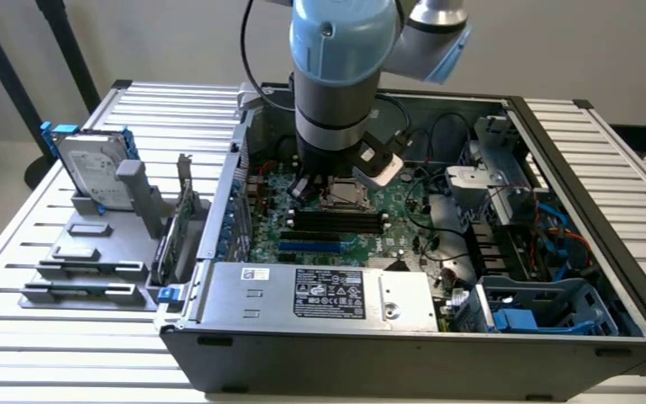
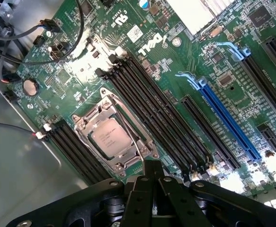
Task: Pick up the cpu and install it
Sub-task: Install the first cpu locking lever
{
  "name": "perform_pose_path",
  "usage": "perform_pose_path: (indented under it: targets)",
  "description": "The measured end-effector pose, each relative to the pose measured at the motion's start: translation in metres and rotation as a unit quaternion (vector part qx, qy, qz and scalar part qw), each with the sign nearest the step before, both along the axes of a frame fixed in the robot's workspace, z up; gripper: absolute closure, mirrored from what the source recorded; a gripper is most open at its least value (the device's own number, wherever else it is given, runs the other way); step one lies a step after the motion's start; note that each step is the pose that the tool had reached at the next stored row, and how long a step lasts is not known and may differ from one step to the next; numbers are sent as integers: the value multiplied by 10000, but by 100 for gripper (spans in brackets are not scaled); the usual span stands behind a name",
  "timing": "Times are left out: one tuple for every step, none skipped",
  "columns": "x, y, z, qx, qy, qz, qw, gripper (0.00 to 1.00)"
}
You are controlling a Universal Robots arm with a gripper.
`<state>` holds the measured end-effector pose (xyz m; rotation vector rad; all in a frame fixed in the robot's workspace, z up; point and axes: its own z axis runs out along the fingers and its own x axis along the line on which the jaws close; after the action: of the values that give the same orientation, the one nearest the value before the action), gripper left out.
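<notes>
- Claw hangs over the motherboard, fingers pressed together and pinching nothing, tips just beside the socket
- Cpu sits flat in the socket, its silver top framed by the metal bracket, apart from the fingertips
- Black RAM slots run on both sides of the socket
- Arm reaches down into the open case, towards its far side
- Hard drive stands outside the case, at the exterior view's left
</notes>
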<state>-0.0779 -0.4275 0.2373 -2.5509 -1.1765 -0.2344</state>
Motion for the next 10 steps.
perform_pose_path:
  targets:
    - [-2, 4, -13, 0, -3, 0, 10000, 89]
    - [-6, 9, -27, 0, -7, 0, 10000, 89]
    - [-13, 14, -41, 0, -10, 0, 10000, 89]
    - [-23, 16, -57, 0, -14, 0, 10000, 89]
    - [-37, 18, -75, 0, -18, 0, 10000, 89]
    - [-52, 20, -94, 1, -23, 1, 10000, 89]
    - [-66, 21, -111, 1, -28, 0, 10000, 89]
    - [-76, 23, -129, 0, -32, 0, 10000, 89]
    - [-85, 25, -148, 0, -36, 0, 10000, 89]
    - [-91, 27, -166, 0, -42, 0, 10000, 89]
